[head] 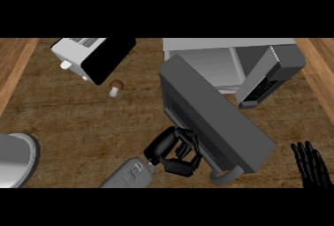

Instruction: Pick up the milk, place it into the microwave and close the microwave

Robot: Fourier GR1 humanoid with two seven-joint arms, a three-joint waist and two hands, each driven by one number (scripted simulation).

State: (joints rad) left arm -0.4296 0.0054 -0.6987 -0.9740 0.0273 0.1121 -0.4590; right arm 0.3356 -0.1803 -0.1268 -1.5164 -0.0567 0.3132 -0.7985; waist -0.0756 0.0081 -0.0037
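The microwave point(274, 66) stands at the back right with its cavity point(209, 66) showing pale and open. Its dark grey door point(215, 119) swings out diagonally toward the lower middle, with the handle point(225, 176) at its near end. My left hand point(171, 150) lies against the door's outer face near that end, fingers relaxed and holding nothing. No milk shows anywhere; the door hides part of the cavity. My right hand point(310, 163) rests open at the lower right edge, fingers up.
A white toaster point(88, 55) sits at the back left, with a small brown mushroom point(115, 88) in front of it. A grey round vessel point(16, 159) shows at the left edge. Wooden counter borders run along both sides.
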